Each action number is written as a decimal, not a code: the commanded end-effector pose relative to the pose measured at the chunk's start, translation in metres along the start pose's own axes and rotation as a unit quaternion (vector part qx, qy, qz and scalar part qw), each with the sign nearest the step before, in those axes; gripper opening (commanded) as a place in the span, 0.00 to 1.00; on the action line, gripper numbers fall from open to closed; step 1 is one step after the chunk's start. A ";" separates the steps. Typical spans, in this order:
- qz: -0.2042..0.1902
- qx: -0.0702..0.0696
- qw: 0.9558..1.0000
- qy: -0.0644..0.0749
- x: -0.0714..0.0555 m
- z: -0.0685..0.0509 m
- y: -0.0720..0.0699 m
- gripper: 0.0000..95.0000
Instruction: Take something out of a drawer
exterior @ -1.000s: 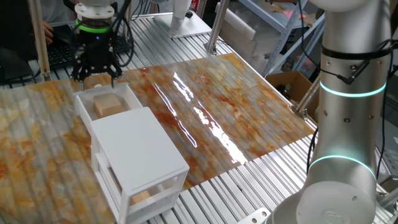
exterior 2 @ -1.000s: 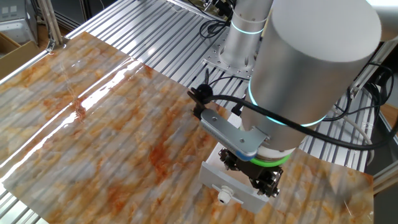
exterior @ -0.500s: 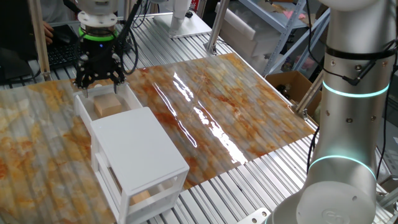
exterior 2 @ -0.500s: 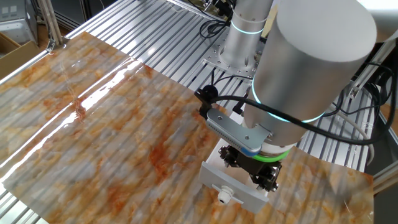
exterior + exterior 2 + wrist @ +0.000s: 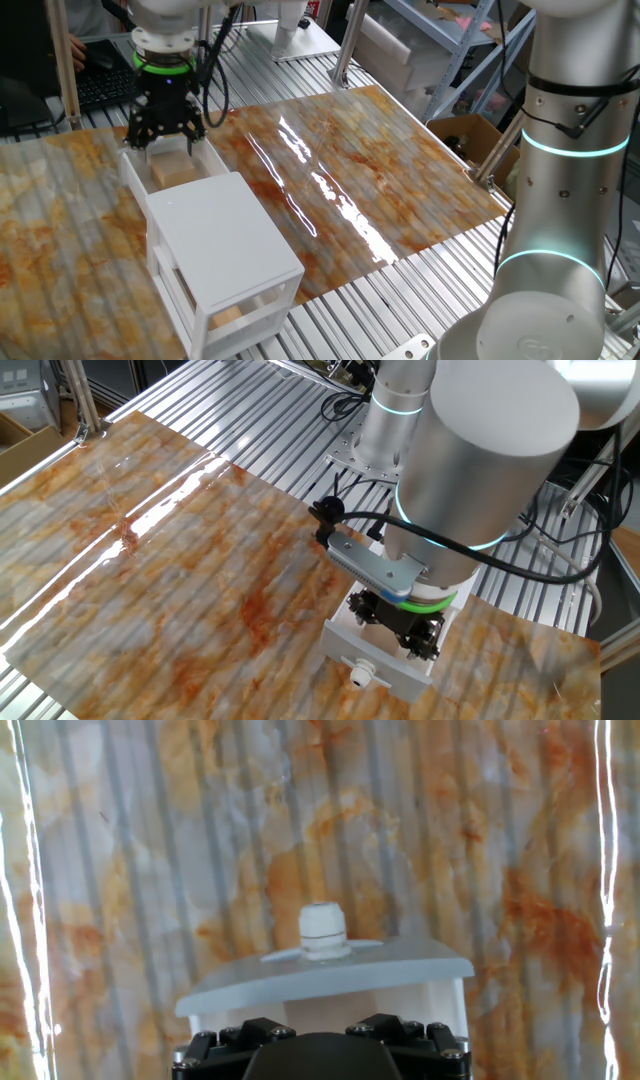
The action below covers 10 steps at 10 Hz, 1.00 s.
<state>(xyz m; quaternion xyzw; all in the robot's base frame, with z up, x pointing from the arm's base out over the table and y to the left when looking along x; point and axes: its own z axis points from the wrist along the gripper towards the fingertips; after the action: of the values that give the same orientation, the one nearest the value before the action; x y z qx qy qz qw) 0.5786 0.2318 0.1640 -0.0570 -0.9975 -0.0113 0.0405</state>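
Observation:
The white drawer (image 5: 131, 172) is pulled out of the small cabinet toward the back left. A tan wooden block (image 5: 172, 169) lies inside it. My gripper (image 5: 164, 137) hangs just above the drawer's far end, a little beyond the block, fingers spread and empty. In the other fixed view my gripper (image 5: 397, 632) sits over the drawer (image 5: 388, 670), partly hiding the block. In the hand view the drawer's front wall (image 5: 400, 966) with its white knob (image 5: 323, 929) lies ahead, and a strip of the block (image 5: 325, 1009) shows above the gripper body; the fingertips are out of view.
The cabinet's white shell (image 5: 222, 238) stands at the front left; its lower drawer holds a blurred tan lump (image 5: 228, 316). The lower part of my own silver arm (image 5: 560, 180) stands at the right. A cardboard box (image 5: 465, 135) and a keyboard (image 5: 95, 88) lie beyond the mat.
My gripper has moved a little right and toward the cabinet, coming over the open drawer's far end. The drawer and block have not moved.

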 end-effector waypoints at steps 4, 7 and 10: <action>0.003 -0.002 1.000 -0.010 0.007 0.011 -0.002 0.80; 0.006 -0.002 1.000 -0.016 0.006 0.017 0.000 0.80; 0.007 -0.003 1.000 -0.021 0.004 0.022 0.003 0.60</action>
<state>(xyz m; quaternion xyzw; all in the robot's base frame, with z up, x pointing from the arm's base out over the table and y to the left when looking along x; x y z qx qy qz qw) 0.5743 0.2358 0.1415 -0.0643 -0.9977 -0.0128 0.0188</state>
